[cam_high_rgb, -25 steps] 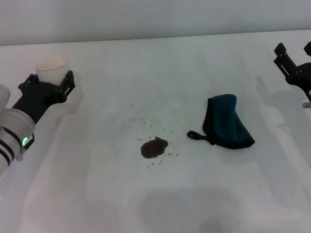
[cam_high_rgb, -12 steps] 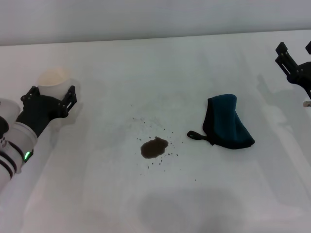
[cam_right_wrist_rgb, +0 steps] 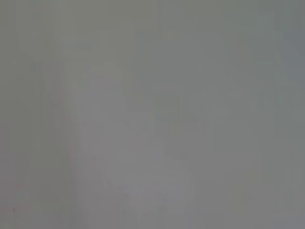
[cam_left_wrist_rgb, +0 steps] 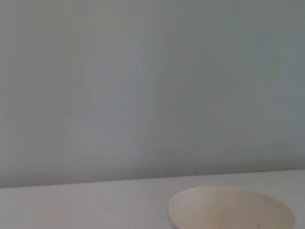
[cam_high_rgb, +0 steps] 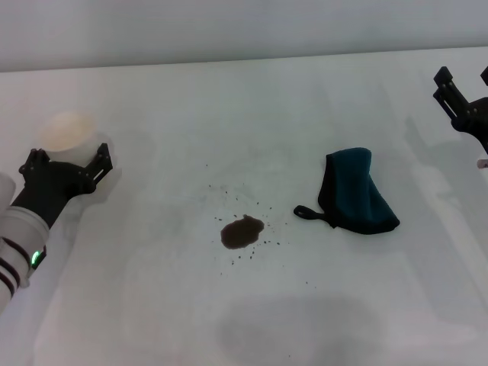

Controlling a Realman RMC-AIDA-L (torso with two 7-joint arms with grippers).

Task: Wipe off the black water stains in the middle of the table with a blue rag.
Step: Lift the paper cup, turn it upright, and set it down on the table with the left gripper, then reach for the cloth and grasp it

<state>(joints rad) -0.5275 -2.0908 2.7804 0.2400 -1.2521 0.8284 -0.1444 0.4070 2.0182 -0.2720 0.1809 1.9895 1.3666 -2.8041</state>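
The black water stains [cam_high_rgb: 242, 232] form a small dark blotch with specks around it in the middle of the white table [cam_high_rgb: 229, 107]. The blue rag [cam_high_rgb: 357, 192] lies crumpled to the right of the stains, its black loop pointing toward them. My left gripper [cam_high_rgb: 69, 158] is at the far left, its fingers open at a translucent white cup [cam_high_rgb: 67, 131] whose rim also shows in the left wrist view [cam_left_wrist_rgb: 231, 207]. My right gripper [cam_high_rgb: 462, 79] is at the far right edge, open and empty, well away from the rag.
A grey wall [cam_high_rgb: 244, 27] runs behind the table's far edge. The right wrist view shows only a blank grey surface.
My left gripper has moved back toward the near left. The right gripper, the rag and the stains have not moved.
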